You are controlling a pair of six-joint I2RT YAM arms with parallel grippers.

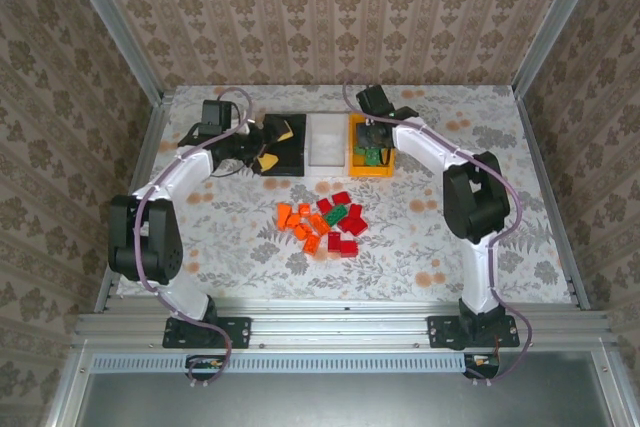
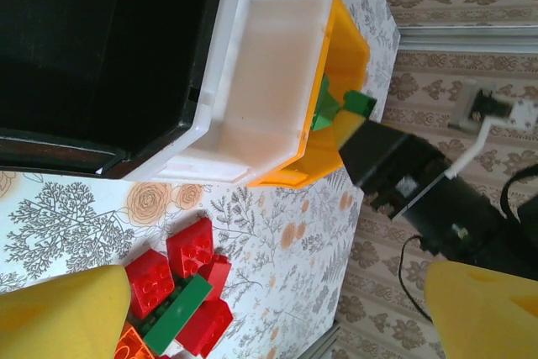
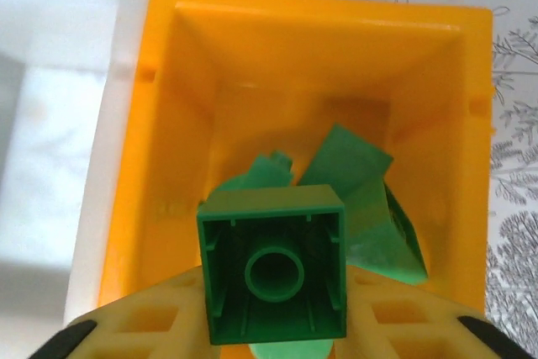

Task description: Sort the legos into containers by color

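Note:
My right gripper (image 3: 273, 308) is opening around a green lego (image 3: 273, 271), its hollow underside facing the camera, over the orange-yellow bin (image 3: 319, 2). Two or three green legos (image 3: 370, 199) lie inside that bin. My left gripper (image 2: 273, 317) is open with nothing between its yellow fingers (image 2: 59, 313); it hovers over the black bin (image 2: 101, 39), behind red legos (image 2: 189, 245), a long green one (image 2: 176, 315) and an orange one (image 2: 134, 346). From above, the loose lego pile (image 1: 322, 222) lies mid-table, in front of the black (image 1: 290, 142), white (image 1: 328, 139) and orange-yellow (image 1: 372, 169) bins.
The three bins stand side by side, touching, at the back of the floral-patterned table. The white bin (image 2: 261, 65) and the black bin look empty. Patterned walls and metal rails (image 1: 130, 57) close in the table on three sides. My left gripper (image 1: 275, 145) and right gripper (image 1: 372, 145) flank the white bin.

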